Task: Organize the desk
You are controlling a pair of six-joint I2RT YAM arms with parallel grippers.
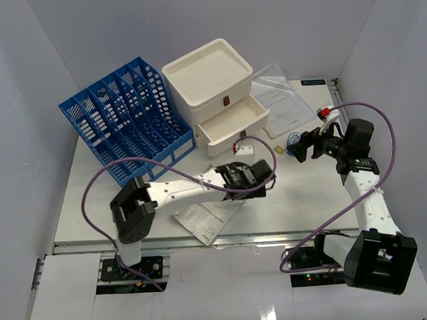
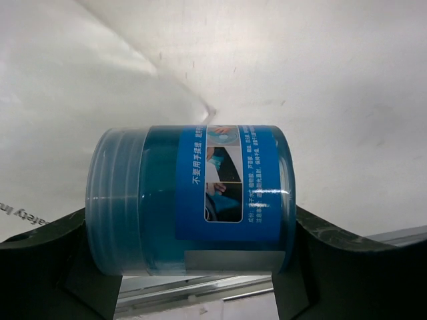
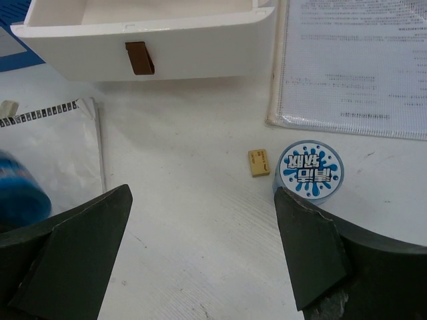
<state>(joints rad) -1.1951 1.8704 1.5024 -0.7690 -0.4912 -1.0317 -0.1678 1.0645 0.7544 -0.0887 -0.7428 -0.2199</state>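
Observation:
The desk (image 1: 312,198) is the wide white tabletop. My left gripper (image 1: 253,176) is shut on a blue translucent jar (image 2: 193,200) with a blue label. It holds the jar on its side above the desk, over a white paper sheet (image 1: 209,219). My right gripper (image 1: 304,145) is open and empty, high over the desk at the right. A round tub with a blue-and-white lid (image 3: 309,170) sits just ahead of its right finger (image 3: 320,253). A small tan eraser (image 3: 259,163) lies beside the tub. The held jar shows at the left edge of the right wrist view (image 3: 19,190).
A blue file rack (image 1: 129,121) stands at the back left. A white drawer box (image 1: 209,78) stands behind centre with its lower drawer (image 1: 233,130) pulled open. A clear sleeve of printed papers (image 1: 282,99) lies at the back right.

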